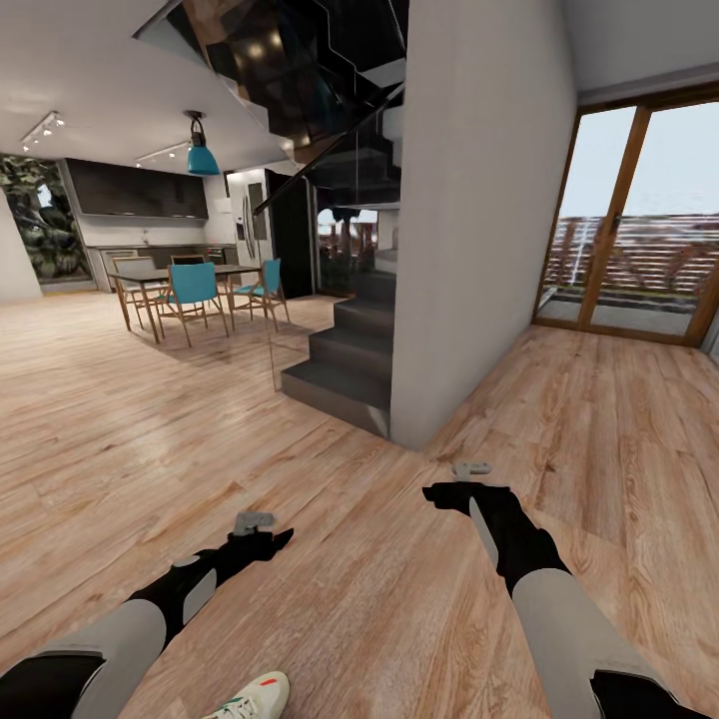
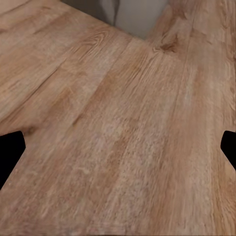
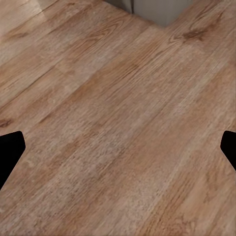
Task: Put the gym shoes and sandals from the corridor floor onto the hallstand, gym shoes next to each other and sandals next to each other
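Gym shoe (image 1: 252, 697): one white shoe with green stripe and red-orange accent lies on the floor at the lower edge of the head view, just beside the left forearm; only its front part is in frame.
Floor (image 1: 359, 559): warm brown wood planks, running under both arms and on toward the dining area and the glazed doors.
Left gripper (image 1: 272, 539): held low over bare floor, pointing forward and to the right; holds nothing, touches nothing. In its wrist view the two dark fingertips (image 2: 11, 152) sit at opposite edges of the frame with planks between them, so the jaws stand wide apart.
Right gripper (image 1: 439, 494): held above bare floor ahead of the right forearm, pointing left; empty. Its wrist view shows fingertips (image 3: 10, 153) at both frame edges, jaws spread wide.
Spacing: the two grippers are well apart from each other; the shoe lies behind the left one, nearer the robot.
Wall (image 1: 479, 200): grey partition ahead, its corner meeting the floor just beyond the right gripper.
Stairs (image 1: 350, 359): dark steps left of the wall.
Dining table (image 1: 180, 275): far left, with teal chairs around it.
Glazed doors (image 1: 629, 230): wood-framed, far right.
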Controlling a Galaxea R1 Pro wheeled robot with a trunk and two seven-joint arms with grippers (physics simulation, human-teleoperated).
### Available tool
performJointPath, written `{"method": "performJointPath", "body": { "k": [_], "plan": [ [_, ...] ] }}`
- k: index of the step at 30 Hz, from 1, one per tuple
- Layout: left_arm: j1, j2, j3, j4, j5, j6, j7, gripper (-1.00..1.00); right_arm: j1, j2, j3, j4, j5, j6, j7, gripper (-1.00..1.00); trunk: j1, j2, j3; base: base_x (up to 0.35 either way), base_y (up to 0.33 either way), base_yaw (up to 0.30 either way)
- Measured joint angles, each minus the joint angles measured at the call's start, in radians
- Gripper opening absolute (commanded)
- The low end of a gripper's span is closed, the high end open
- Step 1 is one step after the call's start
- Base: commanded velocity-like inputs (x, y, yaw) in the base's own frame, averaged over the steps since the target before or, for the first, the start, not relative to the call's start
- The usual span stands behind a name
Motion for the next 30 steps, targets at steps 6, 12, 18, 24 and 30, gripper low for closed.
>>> {"method": "performJointPath", "body": {
  "k": [6, 12, 18, 24, 30],
  "plan": [
    [0.000, 0.000, -0.002, 0.000, -0.003, -0.001, 0.105, 1.00, 0.000, 0.000, 0.000, -0.003, -0.003, 0.001, -0.003, 1.00, 0.000, 0.000, 0.000, 0.000, 0.000, 0.000],
    [0.001, 0.006, -0.005, 0.002, -0.025, -0.001, 0.123, 1.00, 0.001, 0.002, 0.000, -0.012, -0.003, 0.006, -0.005, 1.00, 0.000, 0.000, 0.000, 0.000, 0.000, 0.000],
    [0.017, 0.019, -0.020, 0.021, -0.175, -0.003, 0.123, 1.00, 0.000, 0.003, 0.000, -0.052, -0.003, 0.019, -0.015, 1.00, 0.000, 0.000, 0.000, 0.000, 0.000, 0.000],
    [0.027, 0.025, -0.022, 0.040, -0.337, -0.044, 0.124, 1.00, 0.000, 0.003, -0.001, -0.166, -0.005, 0.069, -0.021, 1.00, 0.000, 0.000, 0.000, 0.000, 0.000, 0.000],
    [0.029, 0.044, -0.023, 0.081, -0.365, -0.056, 0.125, 1.00, 0.000, 0.005, -0.001, -0.195, -0.006, 0.110, -0.021, 1.00, 0.000, 0.000, 0.000, 0.000, 0.000, 0.000]
  ]
}}
